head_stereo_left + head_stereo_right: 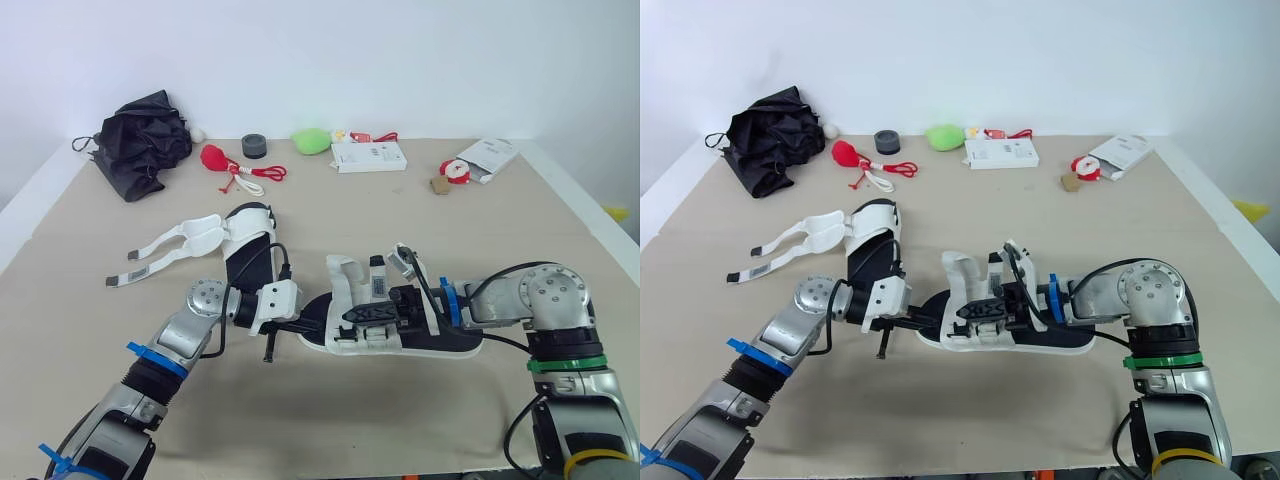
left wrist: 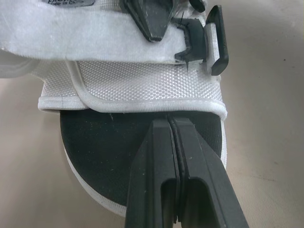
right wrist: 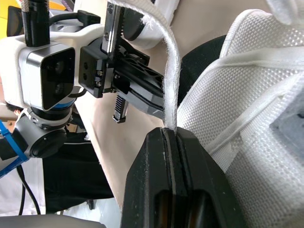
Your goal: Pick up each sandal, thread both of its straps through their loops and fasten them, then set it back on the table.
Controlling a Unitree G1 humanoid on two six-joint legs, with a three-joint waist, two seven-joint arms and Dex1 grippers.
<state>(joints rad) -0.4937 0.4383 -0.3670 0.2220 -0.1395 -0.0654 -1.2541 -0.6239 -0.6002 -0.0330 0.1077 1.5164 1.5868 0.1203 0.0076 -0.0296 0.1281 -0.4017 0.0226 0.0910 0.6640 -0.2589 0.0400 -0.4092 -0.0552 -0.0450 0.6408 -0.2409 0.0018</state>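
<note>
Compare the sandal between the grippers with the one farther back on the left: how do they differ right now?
The near sandal lies crosswise, while the far sandal lies lengthwise. The near sandal's straps arch over its footbed, with one strap pinched by the right gripper. The far sandal's straps lie spread flat on the table, untouched. Both have white straps and black footbeds.

The middle sandal (image 1: 343,278) has a black footbed and white straps of fine woven mesh. Beyond it, on the tan table (image 1: 480,230), lie a black cloth bundle (image 1: 145,140), a red pouch (image 1: 213,157) and a green lump (image 1: 312,141).
</note>
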